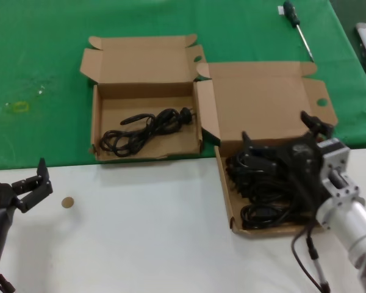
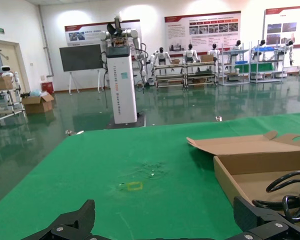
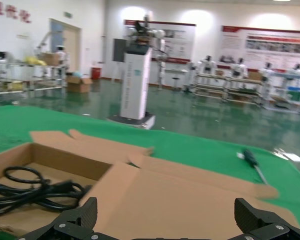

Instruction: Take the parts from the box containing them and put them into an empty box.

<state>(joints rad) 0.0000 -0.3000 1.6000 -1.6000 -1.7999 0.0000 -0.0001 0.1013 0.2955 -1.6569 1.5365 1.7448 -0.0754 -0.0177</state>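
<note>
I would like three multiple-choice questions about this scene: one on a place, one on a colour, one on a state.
1. Where is the right gripper?
A. above the wider box holding the cords
B. above the smaller box
C. beside the screwdriver

2. What colour is the cloth under the smaller box?
A. white
B. green
C. red

3. How is the left gripper?
A. shut on a cord
B. out of view
C. open, holding nothing

Answers: 1 A, it hangs over the cord pile; 2 B, the cloth shows green; 3 C, fingers spread over the white table.
</note>
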